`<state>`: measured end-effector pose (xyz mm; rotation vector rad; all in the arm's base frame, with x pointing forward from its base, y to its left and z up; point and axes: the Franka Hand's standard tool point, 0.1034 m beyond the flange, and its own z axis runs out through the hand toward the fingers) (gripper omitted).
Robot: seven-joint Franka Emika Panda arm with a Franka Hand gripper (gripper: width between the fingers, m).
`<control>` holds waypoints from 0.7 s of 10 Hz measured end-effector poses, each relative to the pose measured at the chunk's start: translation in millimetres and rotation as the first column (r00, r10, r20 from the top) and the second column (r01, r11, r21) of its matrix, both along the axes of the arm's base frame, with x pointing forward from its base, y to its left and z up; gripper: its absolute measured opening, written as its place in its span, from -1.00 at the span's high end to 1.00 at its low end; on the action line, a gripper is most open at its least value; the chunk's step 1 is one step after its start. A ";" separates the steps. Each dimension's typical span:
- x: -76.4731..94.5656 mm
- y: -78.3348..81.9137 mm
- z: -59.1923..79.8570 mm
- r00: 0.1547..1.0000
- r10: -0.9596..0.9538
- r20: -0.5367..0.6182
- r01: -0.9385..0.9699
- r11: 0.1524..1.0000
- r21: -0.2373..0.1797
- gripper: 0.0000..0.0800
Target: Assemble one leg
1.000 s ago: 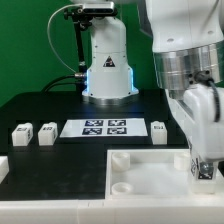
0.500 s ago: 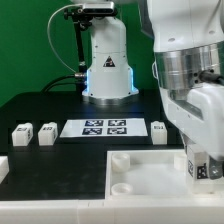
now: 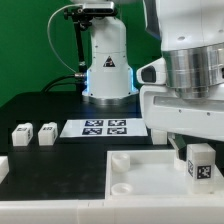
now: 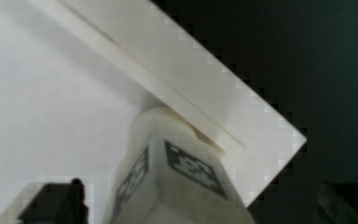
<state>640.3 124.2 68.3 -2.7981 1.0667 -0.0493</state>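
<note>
One leg (image 3: 200,162), a small white block with a black-and-white tag facing the camera, stands upright in the near corner at the exterior view's right of the large white tray-like piece (image 3: 140,178). My gripper (image 3: 198,140) hangs just above it, open. In the wrist view the leg (image 4: 179,170) rises between my dark fingertips (image 4: 51,203), which stand well clear of it on both sides. Two more legs (image 3: 22,132) (image 3: 46,132) lie on the black table at the exterior view's left.
The marker board (image 3: 105,127) lies flat in the middle of the table behind the tray-like piece. The arm's base (image 3: 107,62) stands at the back. A white part (image 3: 3,168) shows at the left edge. A round socket (image 3: 120,160) sits in the tray's far corner.
The jaws have spread from a grip on the leg to fully open, and the hand has shifted slightly sideways. The leg now stands on its own in the tray corner.
</note>
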 end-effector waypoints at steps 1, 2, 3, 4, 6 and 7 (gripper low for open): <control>0.1 -3.3 -0.4 0.972 0.235 0.022 -0.234 0.971 -0.043 -0.62; -0.3 -5.2 -1.7 0.932 0.362 0.029 -0.360 0.931 -0.061 -0.62; -0.2 -5.8 -1.4 0.863 0.504 0.028 -0.500 0.861 -0.090 -0.62; 1.1 -7.6 -0.7 0.778 0.628 0.031 -0.622 0.775 -0.114 -0.62; 2.1 -9.9 -0.7 0.781 0.623 0.037 -0.617 0.779 -0.111 -0.62; 2.1 -10.2 -0.7 0.773 0.634 0.036 -0.627 0.771 -0.114 -0.31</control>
